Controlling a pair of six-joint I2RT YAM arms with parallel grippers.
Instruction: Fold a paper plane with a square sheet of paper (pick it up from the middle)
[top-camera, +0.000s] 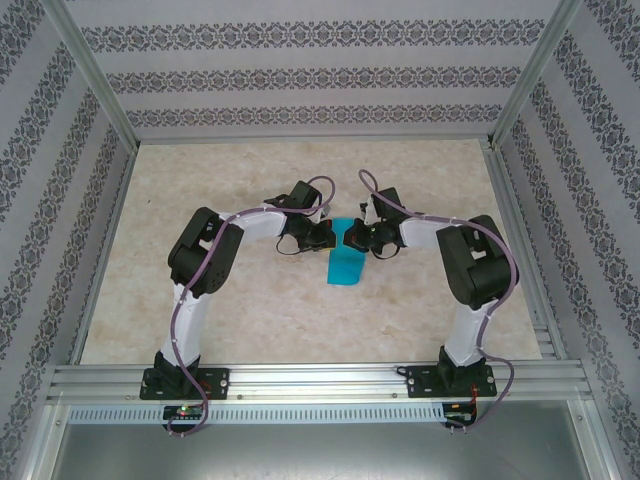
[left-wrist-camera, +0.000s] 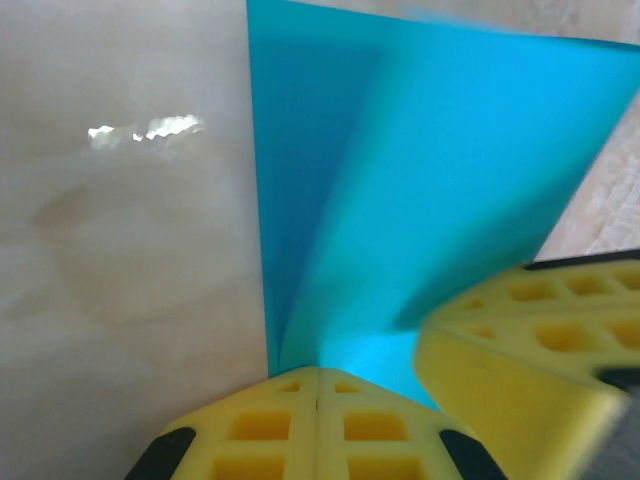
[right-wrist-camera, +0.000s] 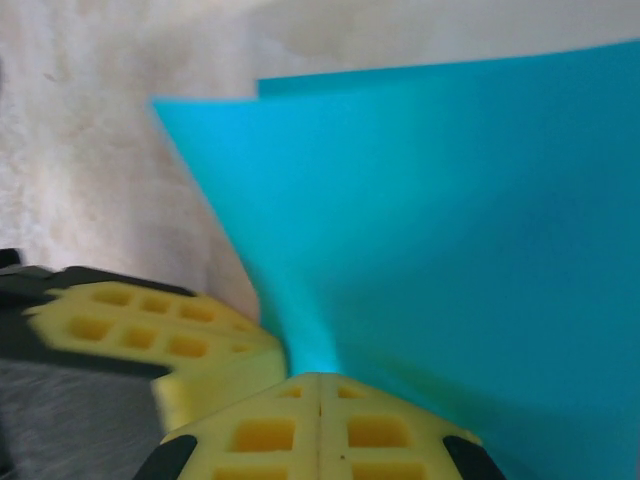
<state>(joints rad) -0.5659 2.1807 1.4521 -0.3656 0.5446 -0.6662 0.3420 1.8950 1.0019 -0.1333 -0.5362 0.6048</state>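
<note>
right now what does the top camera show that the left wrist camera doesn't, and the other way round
The top view gives the whole setup: the left arm and right arm bent inward, the left end effector and right end effector meeting at the blue paper, the table and the patterned walls. The left wrist view gives close detail: yellow fingers closed on the paper's edge and a fold line across the sheet. Both show the paper, the table and the two end effectors close together.
</note>
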